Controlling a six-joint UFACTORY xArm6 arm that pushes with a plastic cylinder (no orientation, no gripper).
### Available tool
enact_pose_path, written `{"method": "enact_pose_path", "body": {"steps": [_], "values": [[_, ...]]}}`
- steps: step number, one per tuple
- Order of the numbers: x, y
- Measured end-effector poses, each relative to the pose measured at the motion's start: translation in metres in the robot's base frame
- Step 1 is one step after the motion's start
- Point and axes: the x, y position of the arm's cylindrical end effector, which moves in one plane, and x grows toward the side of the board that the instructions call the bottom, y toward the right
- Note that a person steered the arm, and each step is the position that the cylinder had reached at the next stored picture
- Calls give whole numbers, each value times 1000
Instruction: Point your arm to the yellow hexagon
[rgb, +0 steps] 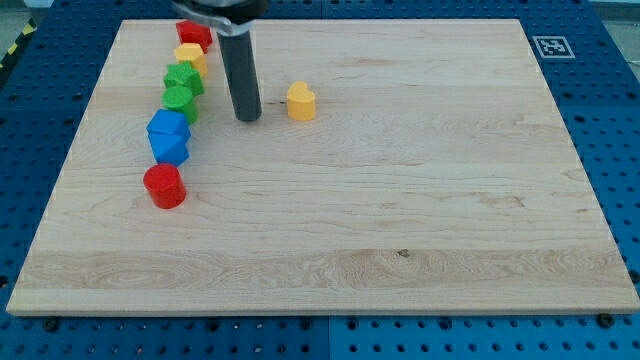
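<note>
Wooden board (400, 200) on blue pegboard (600, 120); my tip (249, 118), no hand, stands near yellow block (301, 101).

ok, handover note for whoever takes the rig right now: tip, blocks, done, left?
Tip: my tip is down on the wooden board, touching no block.
Blocks: a column at the view's upper left runs top to bottom: red block, yellow hexagon, two green blocks, two blue blocks, red cylinder. A separate yellow block sits just to the view's right of the tip.
Done: nothing settled; the tip is nearer the lone yellow block than the hexagon.
Left: likely move the tip toward the view's upper left to the hexagon.
</note>
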Motion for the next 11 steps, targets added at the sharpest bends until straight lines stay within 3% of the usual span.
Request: {"method": "enact_pose_path", "body": {"steps": [4,5,7,8,11], "values": [[-161,0],[-176,-25],[-177,-144],[-175,-155],[-110,-153]]}}
